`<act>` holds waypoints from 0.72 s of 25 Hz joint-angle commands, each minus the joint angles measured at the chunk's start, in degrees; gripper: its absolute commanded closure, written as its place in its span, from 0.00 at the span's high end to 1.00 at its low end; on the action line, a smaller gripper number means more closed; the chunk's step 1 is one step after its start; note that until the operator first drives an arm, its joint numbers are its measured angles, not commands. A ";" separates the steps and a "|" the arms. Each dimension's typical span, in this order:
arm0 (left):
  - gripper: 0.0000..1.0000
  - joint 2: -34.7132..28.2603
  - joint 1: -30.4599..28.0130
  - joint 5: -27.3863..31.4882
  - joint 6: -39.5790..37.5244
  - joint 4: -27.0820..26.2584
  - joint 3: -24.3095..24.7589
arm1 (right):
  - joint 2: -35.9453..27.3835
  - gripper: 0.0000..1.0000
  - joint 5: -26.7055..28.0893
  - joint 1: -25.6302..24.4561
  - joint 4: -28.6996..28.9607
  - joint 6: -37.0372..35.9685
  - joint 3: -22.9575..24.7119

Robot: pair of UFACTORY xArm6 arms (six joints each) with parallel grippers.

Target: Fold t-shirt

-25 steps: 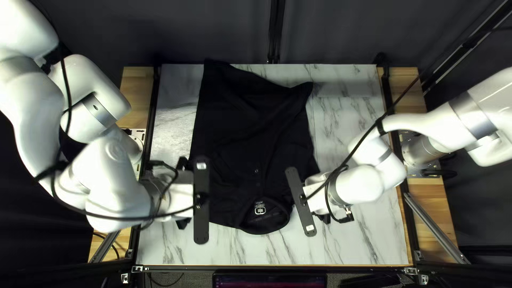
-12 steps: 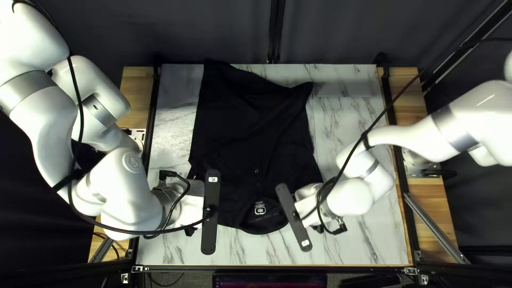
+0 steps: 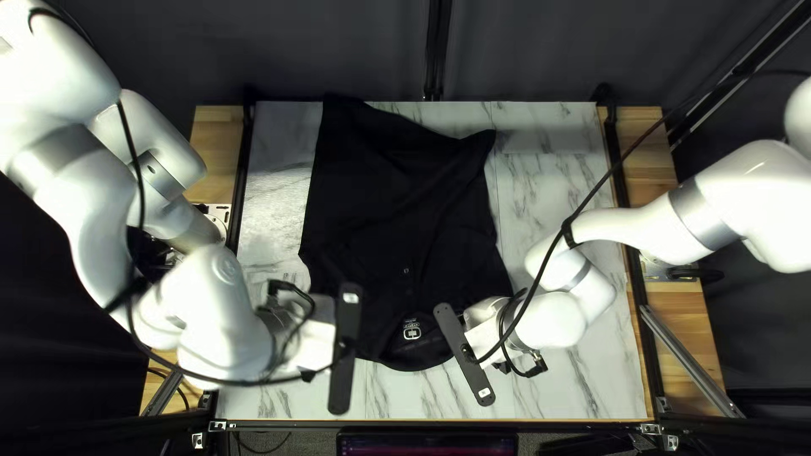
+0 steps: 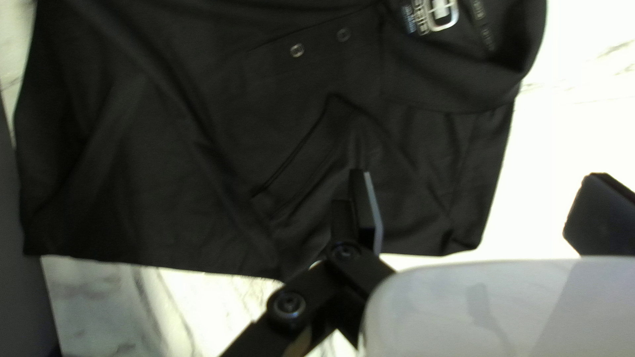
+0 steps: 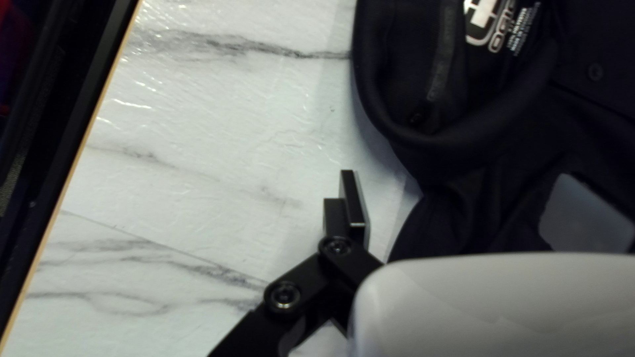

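The black t-shirt [image 3: 397, 211] lies spread on the marble-patterned table, its collar [image 3: 431, 346] toward the near edge. My left gripper [image 3: 345, 350] is over the shirt's edge, left of the collar; my right gripper [image 3: 465, 353] is right of the collar. Fingertips are hidden in that view. Seen from the left wrist, my left gripper [image 4: 477, 210] stands open, one finger over the shirt [image 4: 198, 145] and the other over bare table. From the right wrist, my right gripper [image 5: 466, 208] is open too, with one finger above table and the other above shirt fabric [image 5: 476, 152].
Bare marble tabletop [image 3: 557, 380] extends along the near edge and down both sides of the shirt. Black rails border the table left and right. A screen [image 3: 427, 443] stands beyond the near edge. Cables [image 3: 591, 198] hang along both arms.
In the top left view, my left gripper has moved right and toward the near edge. My right gripper has shifted left and slightly nearer the near edge. The shirt lies much as before.
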 commanded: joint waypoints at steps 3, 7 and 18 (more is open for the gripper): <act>1.00 2.94 -0.77 -1.91 -1.45 1.06 -0.08 | 2.67 1.00 -5.14 -2.11 -12.62 9.27 1.37; 1.00 1.55 -1.54 -1.71 -2.94 1.47 1.31 | 5.31 1.00 -6.20 -2.64 -18.49 13.01 -0.88; 1.00 -0.18 -1.91 -3.35 -5.43 3.04 3.84 | 5.77 0.00 -4.61 -0.65 -22.67 17.12 -2.11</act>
